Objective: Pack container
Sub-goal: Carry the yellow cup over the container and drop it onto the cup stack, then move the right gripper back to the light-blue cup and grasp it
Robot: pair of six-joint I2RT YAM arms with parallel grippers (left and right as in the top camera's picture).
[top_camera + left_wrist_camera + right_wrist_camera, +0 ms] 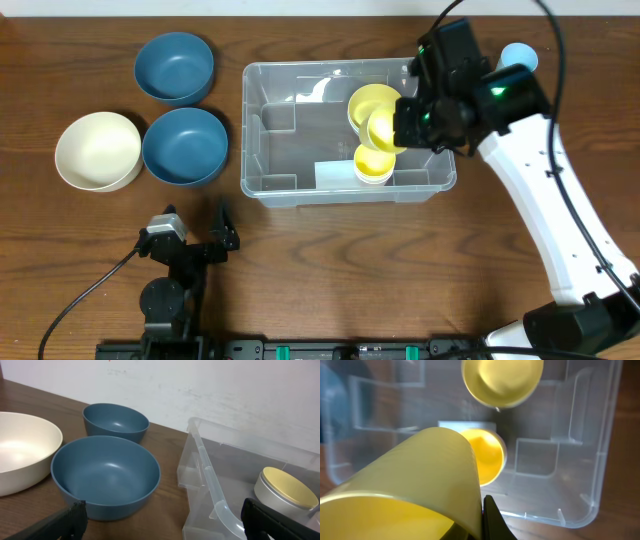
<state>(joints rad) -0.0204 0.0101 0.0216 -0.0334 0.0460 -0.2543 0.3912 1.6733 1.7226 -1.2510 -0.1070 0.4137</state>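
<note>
- The table (330, 270) is dark brown wood, and everything here stands on it.
- The container (248, 130) is a clear plastic bin in the middle of the table, toward the far edge, with its long sides running along that edge. It has moulded steps inside and a pale label on its floor near the near wall.
- A cream bowl (98, 150) sits upright toward the left edge.
- A blue bowl (185, 145) stands just beside the cream bowl, between it and the container.
- A second blue bowl (175, 68) stands behind that one, closer to the far edge.
- My left hand (197, 220) is held level, well above the table, near the near edge, left of the container, with its fingers (55, 522) spread wide and nothing between them.
- My right hand (400, 125) is over the right half of the container, closed on a yellow cup (420, 485) that is tilted on its side.
- Two more yellow cups sit inside the container's right half. One (502, 380) is by the far wall and the other (482, 457) is by the near wall.
- A pale blue cup (520, 55) stands toward the far right corner, partly hidden by my right arm.
</note>
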